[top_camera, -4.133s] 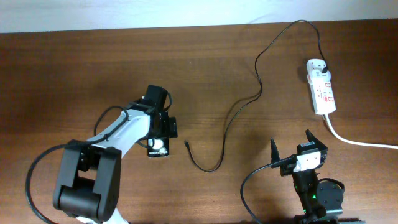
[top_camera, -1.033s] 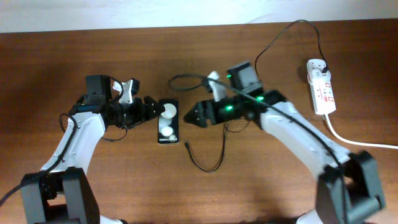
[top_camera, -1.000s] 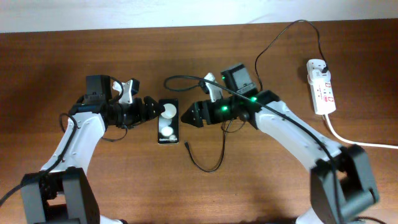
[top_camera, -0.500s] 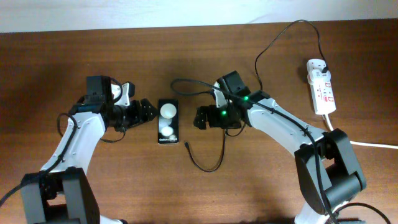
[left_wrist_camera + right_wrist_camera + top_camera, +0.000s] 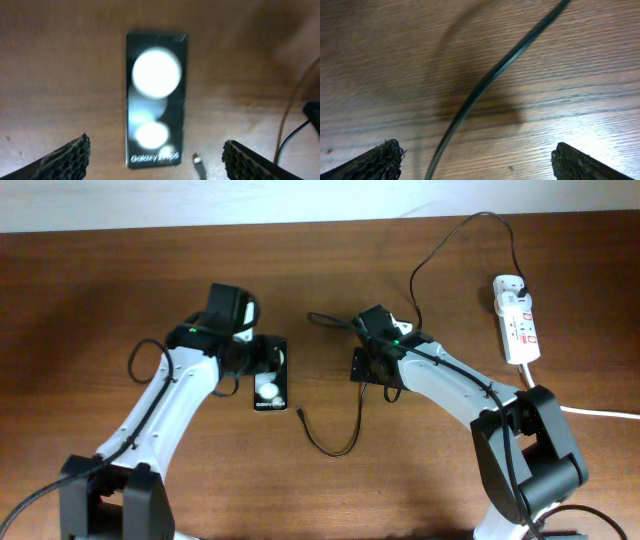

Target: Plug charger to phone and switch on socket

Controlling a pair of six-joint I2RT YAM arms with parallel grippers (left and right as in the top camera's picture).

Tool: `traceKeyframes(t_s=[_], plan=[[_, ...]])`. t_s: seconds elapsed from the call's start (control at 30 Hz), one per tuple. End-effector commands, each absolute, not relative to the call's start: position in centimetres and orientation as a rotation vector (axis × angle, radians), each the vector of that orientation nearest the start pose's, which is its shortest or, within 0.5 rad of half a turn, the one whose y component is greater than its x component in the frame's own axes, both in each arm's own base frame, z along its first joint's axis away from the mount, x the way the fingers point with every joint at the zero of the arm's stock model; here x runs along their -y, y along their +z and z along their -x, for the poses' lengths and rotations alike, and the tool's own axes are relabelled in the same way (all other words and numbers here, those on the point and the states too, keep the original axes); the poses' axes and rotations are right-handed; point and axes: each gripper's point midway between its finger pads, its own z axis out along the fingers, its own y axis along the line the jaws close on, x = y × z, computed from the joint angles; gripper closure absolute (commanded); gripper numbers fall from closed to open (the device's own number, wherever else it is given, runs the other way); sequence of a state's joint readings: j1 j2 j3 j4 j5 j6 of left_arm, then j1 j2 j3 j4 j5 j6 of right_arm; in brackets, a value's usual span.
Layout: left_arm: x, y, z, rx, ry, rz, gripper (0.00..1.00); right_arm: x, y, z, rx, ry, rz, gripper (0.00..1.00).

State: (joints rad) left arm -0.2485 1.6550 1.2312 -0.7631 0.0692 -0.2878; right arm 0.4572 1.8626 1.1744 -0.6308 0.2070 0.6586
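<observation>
The phone (image 5: 269, 390) lies flat left of the table's middle; it is black with two bright reflections (image 5: 156, 100). My left gripper (image 5: 264, 356) hangs open over its far end, and its textured fingers (image 5: 65, 160) stand wide on either side with nothing between them. The charger cable (image 5: 415, 300) runs from its black plug in the socket (image 5: 517, 325) in a loop to a small connector tip (image 5: 301, 414), which lies just off the phone's text end (image 5: 197, 160). My right gripper (image 5: 369, 367) is open above the cable (image 5: 490, 80), which passes between its fingers untouched.
The socket's thick white cord (image 5: 575, 409) trails off the right edge. The cable's low loop (image 5: 345, 448) lies toward the front. The wall edge runs along the back of the wooden table (image 5: 120, 480).
My left arm has swung right and now points down over the phone instead of standing beside it. My right gripper has drawn back right, off the phone side, and sits over the cable. Both are open.
</observation>
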Motion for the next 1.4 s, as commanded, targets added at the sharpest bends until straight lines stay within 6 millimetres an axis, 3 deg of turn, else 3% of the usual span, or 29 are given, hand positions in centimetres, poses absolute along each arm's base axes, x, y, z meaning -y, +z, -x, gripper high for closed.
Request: traceKeyframes(t_s=[0.0,0.23,0.43,0.5,0.67,0.83,0.97,1.07,1.2,1.37], plan=[[11.4,10.7,-38.2,-2.744,-0.147,0.012,0.10,-12.4,1.9,-36.0,-2.767,-0.150,-0.381,0.02],[12.6,5.1,-38.9,-2.854,-0.108,-0.023,0.07,-12.2,1.0,-35.6,-2.766,-0.148,-0.381,0.01],[14.5,3.5,-38.8,-2.864,-0.098,-0.089,0.06,-12.2,1.0,-35.6,-2.767,-0.149,-0.380,0.01],[13.6,2.1,-38.8,-2.877,0.013,-0.056,0.05,-12.2,0.9,-35.6,-2.768,-0.150,-0.379,0.01],[12.9,-0.4,-38.6,-2.917,0.075,-0.051,0.04,-12.3,0.9,-35.5,-2.771,-0.151,-0.377,0.01],[13.1,0.2,-39.2,-2.908,0.075,-0.050,0.04,-12.3,0.9,-35.5,-2.770,-0.151,-0.377,0.01],[13.6,3.6,-41.1,-2.880,0.061,-0.039,0.04,-12.2,0.9,-35.5,-2.770,-0.151,-0.377,0.01],[13.4,5.2,-42.0,-2.867,0.058,-0.027,0.02,-12.2,0.9,-35.5,-2.770,-0.151,-0.377,0.01],[12.5,4.1,-41.7,-2.901,0.094,-0.013,0.00,-12.2,0.9,-35.5,-2.770,-0.151,-0.377,0.01],[12.0,1.3,-40.9,-2.976,0.136,-0.017,0.01,-12.3,0.9,-35.5,-2.770,-0.151,-0.377,0.01]])
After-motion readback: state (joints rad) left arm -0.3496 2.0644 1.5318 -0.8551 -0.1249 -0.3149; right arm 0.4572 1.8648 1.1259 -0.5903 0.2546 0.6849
